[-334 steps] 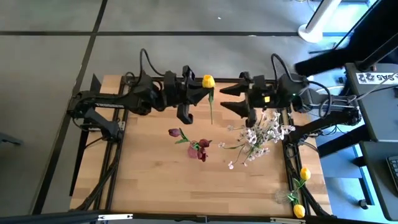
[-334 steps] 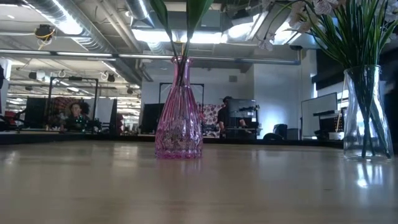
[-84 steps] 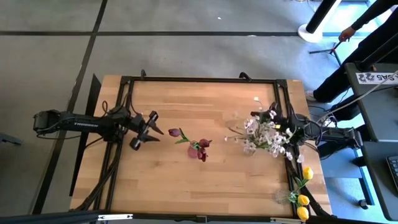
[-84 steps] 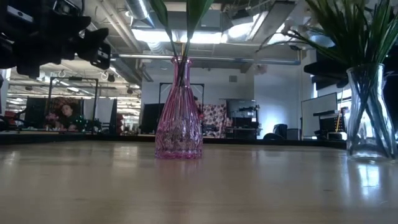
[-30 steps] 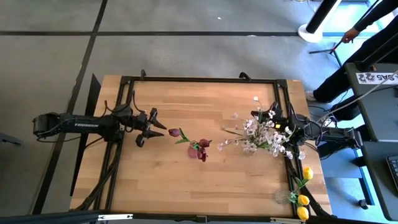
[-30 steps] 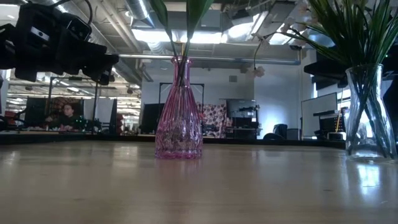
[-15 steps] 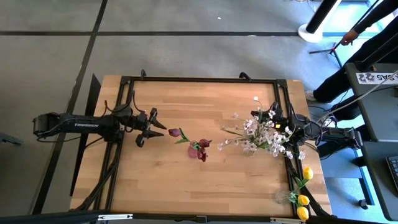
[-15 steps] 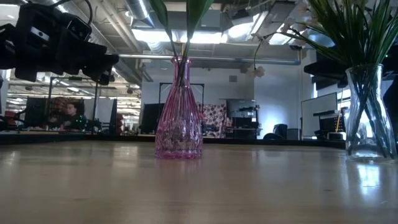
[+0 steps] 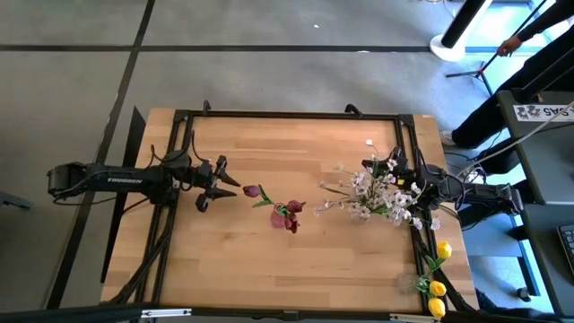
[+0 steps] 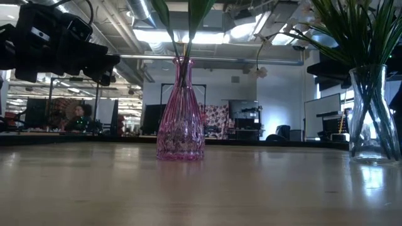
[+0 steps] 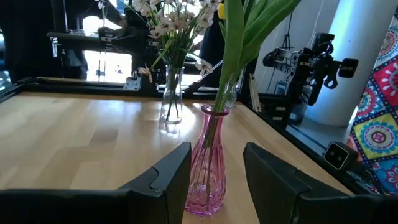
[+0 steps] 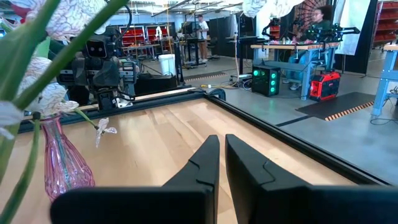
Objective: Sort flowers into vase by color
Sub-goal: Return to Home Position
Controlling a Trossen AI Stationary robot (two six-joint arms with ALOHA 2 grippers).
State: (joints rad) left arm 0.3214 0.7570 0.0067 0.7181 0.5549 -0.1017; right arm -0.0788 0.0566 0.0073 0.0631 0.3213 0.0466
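Observation:
A pink glass vase (image 10: 180,113) stands on its base mid-table and holds dark red tulips (image 9: 287,215). A clear vase (image 10: 370,113) at the right holds sprays of white-pink blossoms (image 9: 381,193). Yellow tulips (image 9: 437,287) stand in a small clear vase at the near right corner. My left gripper (image 9: 224,183) hovers open, raised, left of the pink vase (image 11: 208,162), which shows beyond the gap between its fingers. My right gripper (image 12: 217,155) is shut on nothing, up beside the white blossoms; their stems (image 12: 56,50) cross its view.
A black frame (image 9: 287,115) runs around the wooden tabletop. Bare wood lies along the near side (image 9: 296,269) and the far side. A person (image 9: 516,40) stands beyond the far right corner, and dark equipment (image 9: 547,179) sits off the right edge.

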